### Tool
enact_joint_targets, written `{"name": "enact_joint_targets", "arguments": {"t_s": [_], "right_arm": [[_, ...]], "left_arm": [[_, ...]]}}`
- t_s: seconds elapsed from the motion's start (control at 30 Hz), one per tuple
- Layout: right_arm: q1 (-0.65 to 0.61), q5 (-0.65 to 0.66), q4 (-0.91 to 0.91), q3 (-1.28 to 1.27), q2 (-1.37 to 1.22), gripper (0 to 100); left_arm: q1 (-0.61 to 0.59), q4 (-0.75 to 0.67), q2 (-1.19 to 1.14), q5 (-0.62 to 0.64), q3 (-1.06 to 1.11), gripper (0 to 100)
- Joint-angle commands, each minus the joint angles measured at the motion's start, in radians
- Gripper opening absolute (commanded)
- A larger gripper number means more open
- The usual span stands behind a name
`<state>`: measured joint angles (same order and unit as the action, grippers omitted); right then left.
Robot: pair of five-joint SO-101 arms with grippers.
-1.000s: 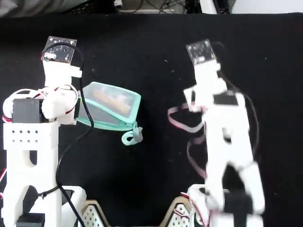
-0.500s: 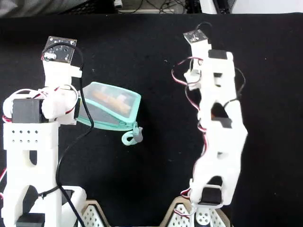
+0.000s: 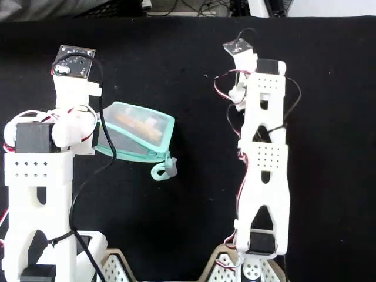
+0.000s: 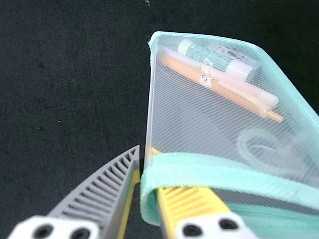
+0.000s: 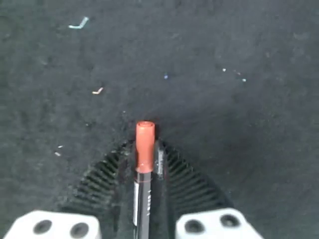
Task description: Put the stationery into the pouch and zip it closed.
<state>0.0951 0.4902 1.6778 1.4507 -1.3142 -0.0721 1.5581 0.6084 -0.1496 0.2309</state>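
High view counts one mint-green mesh zip pouch (image 3: 138,136), lying on the black table (image 3: 176,64). Left gripper (image 4: 143,162) pinches the pouch's zipper edge, and three items show clearly through the mesh: one orange pen, one pink pen and one green tube with a white cap (image 4: 219,52). Right gripper (image 5: 145,147) is clamped on one red-capped dark pen (image 5: 144,137), whose print is too small to read.

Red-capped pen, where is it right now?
In the right wrist view the red-capped pen is clamped in the right gripper, above the black table; in the high view the pouch lies off to the left, held by the left gripper.
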Motion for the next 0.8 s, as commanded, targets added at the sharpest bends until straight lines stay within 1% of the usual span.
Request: {"name": "enact_joint_targets", "arguments": {"t_s": [0.0, 0.4, 0.57, 0.67, 0.77], "right_arm": [[-0.003, 0.006, 0.089, 0.24, -0.025, 1.2], [-0.005, -0.074, 0.091, 0.216, 0.232, 1.2], [0.003, -0.132, 0.094, 0.211, 0.338, 1.2], [0.008, -0.163, 0.095, 0.147, 0.406, 1.2], [0.003, -0.178, 0.095, 0.019, 0.512, 1.2]], "left_arm": [[-0.015, -0.005, 0.014, -0.008, -0.008, 3], [-0.015, -0.005, 0.009, -0.008, -0.01, 3], [-0.015, -0.005, 0.006, -0.008, -0.013, 3], [-0.015, -0.005, 0.006, -0.008, -0.015, 3], [-0.015, -0.006, 0.006, -0.008, -0.015, 3]]}}
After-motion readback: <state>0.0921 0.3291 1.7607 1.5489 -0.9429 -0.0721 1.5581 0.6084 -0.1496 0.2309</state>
